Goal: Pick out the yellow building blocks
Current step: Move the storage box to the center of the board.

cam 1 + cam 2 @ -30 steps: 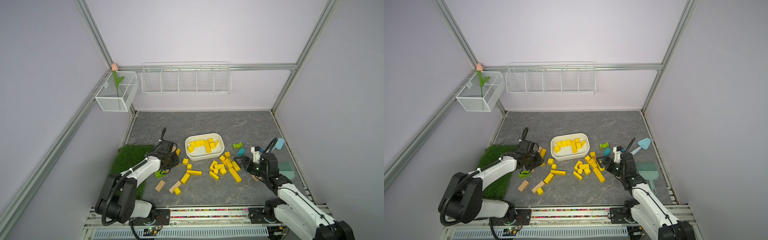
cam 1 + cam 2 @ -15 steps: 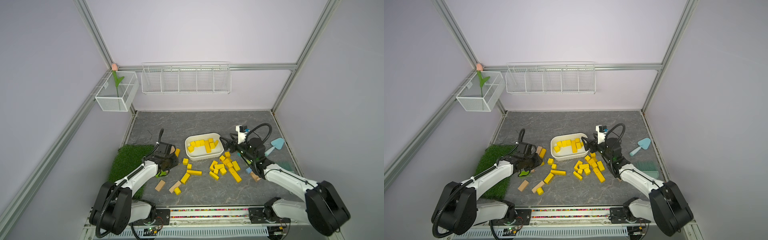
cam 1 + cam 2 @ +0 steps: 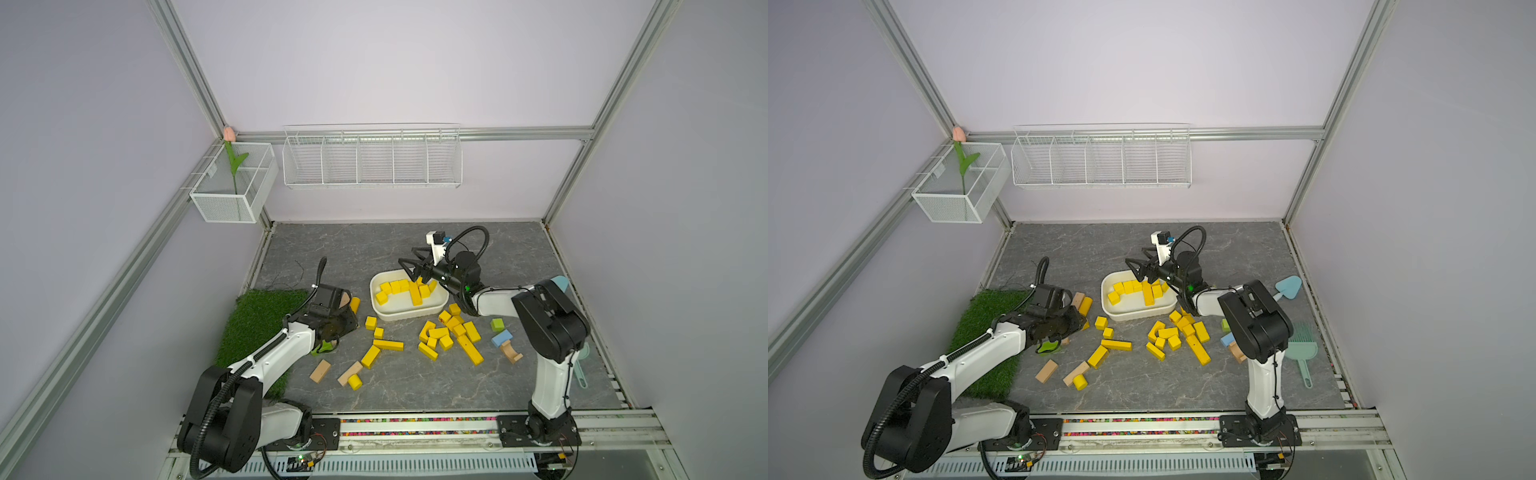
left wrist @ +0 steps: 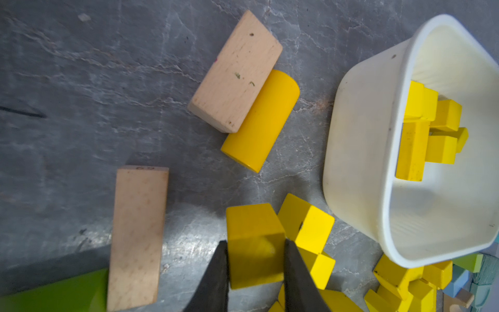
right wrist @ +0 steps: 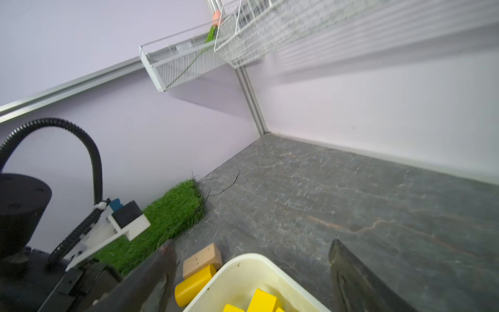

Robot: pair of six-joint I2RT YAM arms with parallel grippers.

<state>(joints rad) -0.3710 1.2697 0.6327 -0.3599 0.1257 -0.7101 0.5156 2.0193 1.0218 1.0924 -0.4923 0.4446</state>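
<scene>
Clamping a yellow cube (image 4: pixel 251 224) near the white tub (image 3: pixel 403 314), the left fingers (image 4: pixel 216 275) were clenched, while the right fingers (image 5: pixel 348 272) hung released above that tub, which held several yellow building blocks (image 3: pixel 399 286), with more scattered on the grey counter (image 3: pixel 374 249).

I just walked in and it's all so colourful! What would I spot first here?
Bright yellow blocks litter the grey table beside a white tub already holding several. The left gripper pinches a yellow cube near the grass mat, while the right gripper hangs open over the tub.
</scene>
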